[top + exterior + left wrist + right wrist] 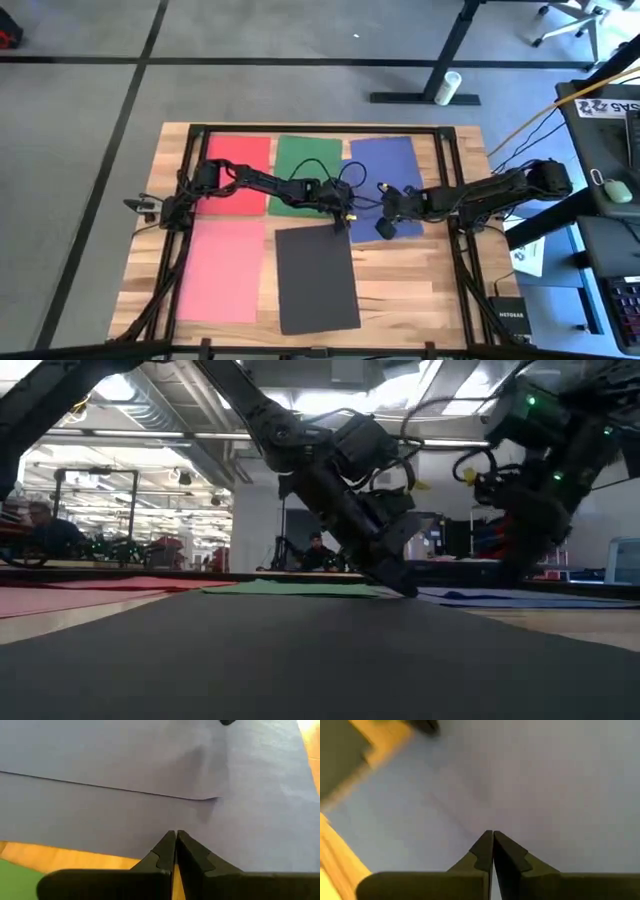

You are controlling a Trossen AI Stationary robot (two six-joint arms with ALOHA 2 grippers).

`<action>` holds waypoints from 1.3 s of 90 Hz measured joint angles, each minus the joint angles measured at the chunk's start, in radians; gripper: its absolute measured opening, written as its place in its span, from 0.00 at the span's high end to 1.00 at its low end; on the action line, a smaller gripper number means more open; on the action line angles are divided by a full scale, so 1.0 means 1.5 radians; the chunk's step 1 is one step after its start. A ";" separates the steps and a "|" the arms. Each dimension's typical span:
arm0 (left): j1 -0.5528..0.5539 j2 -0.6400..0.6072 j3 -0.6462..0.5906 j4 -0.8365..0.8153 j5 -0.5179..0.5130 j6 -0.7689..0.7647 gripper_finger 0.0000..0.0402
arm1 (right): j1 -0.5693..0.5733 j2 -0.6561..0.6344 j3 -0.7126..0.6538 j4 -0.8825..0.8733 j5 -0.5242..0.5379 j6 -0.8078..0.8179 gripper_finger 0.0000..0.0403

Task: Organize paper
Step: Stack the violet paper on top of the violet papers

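Note:
Six sheets of paper lie flat on the wooden table: red, green and two overlapping blue ones along the far side, pink and dark grey nearer. My left gripper is shut, its tips down at the blue sheets' near left corner, just past the grey sheet's far right corner. My right gripper is shut over the blue sheets' near part. A straight edge line crosses the blue paper in the left wrist view. My left gripper has its shut fingertips down on the blue sheets close to their near left corner, slanting down from the table's left. The sheets lie flat on the table. My right gripper points its shut fingertips down at the blue sheets; I cannot tell whether they touch them.
Black frame rails run along the table's edges, with cables near both arm bases. A white printed sheet and a black box lie off the right side. Bare wood shows right of the grey sheet. People sit in the room behind.

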 joint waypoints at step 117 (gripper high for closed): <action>0.000 0.000 0.000 0.005 0.011 0.006 1.00 | 0.084 0.028 0.000 0.118 -0.227 -0.029 1.00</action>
